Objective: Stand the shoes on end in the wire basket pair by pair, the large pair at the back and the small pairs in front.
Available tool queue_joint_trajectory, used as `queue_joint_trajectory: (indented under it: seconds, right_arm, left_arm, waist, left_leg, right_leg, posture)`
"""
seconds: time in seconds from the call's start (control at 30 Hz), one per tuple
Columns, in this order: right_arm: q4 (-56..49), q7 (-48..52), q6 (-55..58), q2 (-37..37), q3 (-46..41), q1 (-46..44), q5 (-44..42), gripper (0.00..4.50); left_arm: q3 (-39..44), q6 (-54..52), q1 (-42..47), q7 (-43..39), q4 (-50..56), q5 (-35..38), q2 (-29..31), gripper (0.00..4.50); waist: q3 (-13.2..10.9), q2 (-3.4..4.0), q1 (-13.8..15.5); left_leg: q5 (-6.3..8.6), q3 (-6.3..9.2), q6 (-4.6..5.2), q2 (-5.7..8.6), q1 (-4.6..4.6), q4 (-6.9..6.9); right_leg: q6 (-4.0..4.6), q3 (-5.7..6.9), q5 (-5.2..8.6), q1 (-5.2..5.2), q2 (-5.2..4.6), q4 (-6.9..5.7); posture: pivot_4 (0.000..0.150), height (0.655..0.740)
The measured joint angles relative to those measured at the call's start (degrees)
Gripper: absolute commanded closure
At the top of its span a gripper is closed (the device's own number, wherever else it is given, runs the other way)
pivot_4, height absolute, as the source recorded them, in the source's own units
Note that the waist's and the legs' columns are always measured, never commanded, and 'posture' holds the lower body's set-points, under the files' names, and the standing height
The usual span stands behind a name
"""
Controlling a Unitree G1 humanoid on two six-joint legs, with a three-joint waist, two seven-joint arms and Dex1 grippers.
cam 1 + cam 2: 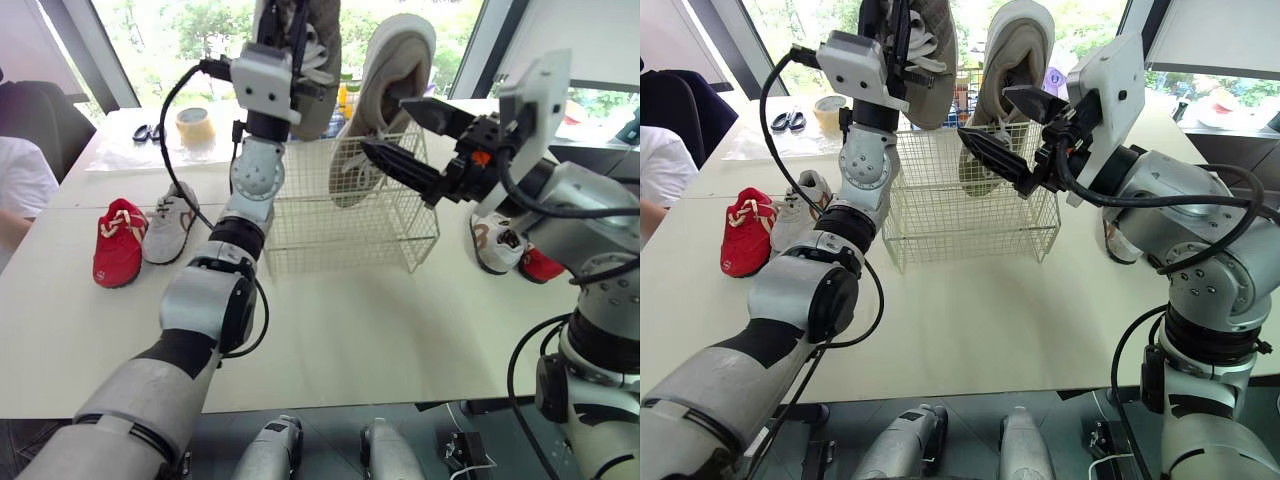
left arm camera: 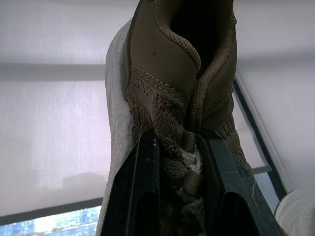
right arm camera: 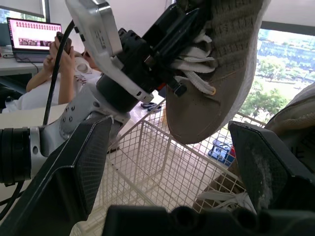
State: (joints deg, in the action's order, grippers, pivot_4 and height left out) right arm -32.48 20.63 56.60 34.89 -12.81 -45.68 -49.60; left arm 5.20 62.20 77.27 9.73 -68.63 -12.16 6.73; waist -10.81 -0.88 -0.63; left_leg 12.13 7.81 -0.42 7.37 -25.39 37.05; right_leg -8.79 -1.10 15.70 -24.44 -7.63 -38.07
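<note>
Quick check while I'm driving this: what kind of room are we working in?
Most likely an office or lab workroom: tall windows looking onto trees, a person near an open laptop, and a long white table with a tape roll and scissors.

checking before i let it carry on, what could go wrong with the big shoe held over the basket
The left end effector pinches the tan knit sneaker only by its laced upper; it could slip.
Lowered, it may clip the rim of the white wire basket or tip the beige sneaker standing inside.
The open right end effector beside that sneaker could knock it over.
</note>
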Motion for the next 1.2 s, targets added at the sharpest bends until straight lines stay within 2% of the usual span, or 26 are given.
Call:
queue_joint_trajectory:
  seconds: [0.13, 0.4, 0.6, 0.7, 0.83, 0.93, 1.07, 1.2]
  right_arm:
    - [-0.03, -0.39, 0.00, 0.05, 0.03, 0.00, -0.34, 0.42]
    - [-0.03, -0.60, 0.00, 0.62, 0.04, 0.00, -1.02, 0.42]
    - [-0.03, -0.52, -0.01, 1.39, 0.63, 0.00, -1.28, 0.42]
    - [-0.03, -0.54, -0.02, 1.67, 0.68, 0.01, -1.33, 0.42]
    - [-0.03, -0.57, -0.13, 1.89, 0.68, 0.03, -1.33, 0.42]
    - [-0.03, -0.60, -0.18, 1.95, 0.68, 0.28, -1.32, 0.42]
    - [-0.03, -0.69, -0.28, 1.98, 0.70, 0.64, -1.31, 0.42]
    - [-0.03, -0.68, -0.82, 1.97, 0.76, 0.64, -1.28, 0.42]
  left_arm:
    - [-1.22, -0.03, -0.43, 2.80, -0.34, -1.75, 0.32, 4.04]
    - [-0.96, -0.76, -2.25, -0.45, 0.14, 1.22, 1.30, 4.04]
    - [1.32, -5.22, -3.37, -12.05, 2.00, 8.36, 1.27, 4.04]
    - [2.72, -8.73, -4.56, -19.72, 4.40, 13.10, 1.09, 4.04]
    - [4.60, -16.23, -5.60, -28.90, 9.11, 19.27, 1.27, 4.04]
    - [5.28, -22.71, -6.48, -32.33, 13.15, 23.04, 2.03, 4.04]
    - [5.63, -27.69, -7.78, -34.07, 17.51, 25.16, 2.50, 4.04]
    - [5.07, -21.24, -8.01, -29.27, 15.34, 21.79, 2.11, 4.04]
  waist:
    - [0.07, 0.01, 0.00]
    - [0.30, 0.00, 0.05]
    - [1.13, -0.01, 0.04]
    - [1.19, 0.01, 0.07]
    - [1.27, 0.02, 0.08]
    - [1.27, 0.02, -0.01]
    - [1.27, 0.02, 0.01]
    - [1.27, 0.01, 0.04]
  left_leg:
    - [0.04, 0.00, 0.07, 0.00, 0.05, 0.01]
    - [0.08, 0.01, 0.13, 0.00, 0.17, 0.04]
    - [0.09, 0.02, 0.15, 0.01, 0.29, 0.04]
    - [0.25, 0.03, 0.41, 0.00, 1.05, -0.09]
    - [0.37, 0.07, 0.56, -0.01, 1.35, -0.09]
    - [0.39, 0.07, 0.59, -0.01, 1.35, -0.10]
    - [0.39, 0.07, 0.59, -0.01, 1.34, -0.10]
    - [0.39, 0.07, 0.59, 0.00, 1.33, -0.13]
  right_leg:
    - [0.00, 0.00, 0.00, 0.05, 0.00, -0.03]
    - [-0.01, 0.01, 0.00, 0.20, 0.01, -0.05]
    - [-0.03, 0.02, -0.01, 0.36, 0.01, -0.01]
    - [-0.06, 0.04, 0.02, 1.17, 0.01, 0.22]
    - [-0.13, 0.08, 0.08, 1.59, 0.02, 0.39]
    - [-0.14, 0.07, 0.08, 1.59, 0.01, 0.44]
    - [-0.14, 0.07, 0.08, 1.60, 0.01, 0.49]
    - [-0.14, 0.06, 0.08, 1.59, 0.01, 0.52]
  posture:
    - [0.150, 0.7400]
    - [0.150, 0.7400]
    - [0.150, 0.7400]
    - [0.150, 0.7400]
    - [0.150, 0.7400]
    - [0.150, 0.7400]
    - [0.150, 0.7400]
    - [0.150, 0.7400]
